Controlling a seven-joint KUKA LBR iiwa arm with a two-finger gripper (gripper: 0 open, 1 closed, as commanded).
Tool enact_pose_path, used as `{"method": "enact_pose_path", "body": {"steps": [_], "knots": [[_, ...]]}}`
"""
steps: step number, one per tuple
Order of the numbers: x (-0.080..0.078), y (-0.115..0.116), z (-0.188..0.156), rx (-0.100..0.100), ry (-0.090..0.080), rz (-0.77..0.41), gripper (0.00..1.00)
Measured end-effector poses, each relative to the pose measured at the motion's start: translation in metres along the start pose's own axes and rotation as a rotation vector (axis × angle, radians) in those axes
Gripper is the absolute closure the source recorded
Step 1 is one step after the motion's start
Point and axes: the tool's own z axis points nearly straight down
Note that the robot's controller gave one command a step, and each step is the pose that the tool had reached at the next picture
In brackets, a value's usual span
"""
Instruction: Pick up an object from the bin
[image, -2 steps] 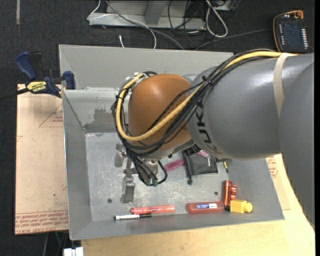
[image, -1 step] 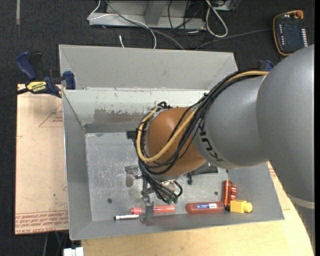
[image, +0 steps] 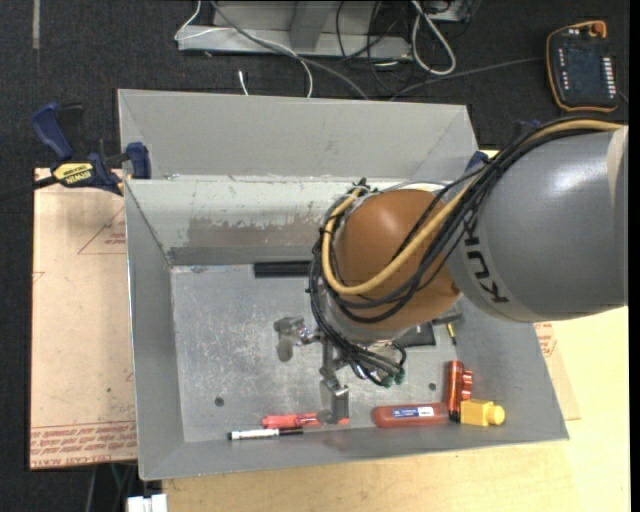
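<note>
Red pen (image: 287, 423), slim and stick-shaped, lies flat on the floor of the bin (image: 215, 330) close to the front wall and roughly parallel to it. Just in front of it, nearer the front wall, lies a separate thin white marker with a black cap at its right end. The gripper (image: 337, 404) hangs from the arm's rounded orange wrist cover (image: 385, 255), which is looped with tan and black cables, and its dull metal tip comes down just beside the pen's right end. Whether the gripper is open or closed cannot be told, and nothing is seen held in it.

To the right along the front wall lies a flat orange-red tube (image: 410, 414) with a bluish label. Beyond it an orange-red cylinder (image: 457, 385) with a glossy surface lies at right angles to it, and a small yellow piece (image: 485, 413) sits at the cylinder's near end. A flat black strip (image: 282, 268) lies at the back of the floor. The bin is grey sheet metal with sloping walls and a scuffed, speckled floor.
</note>
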Motion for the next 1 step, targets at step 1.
{"method": "enact_pose_path", "body": {"steps": [1], "knots": [[0.0182,-0.0277,0.0610,0.003,0.017,0.377,0.00]]}}
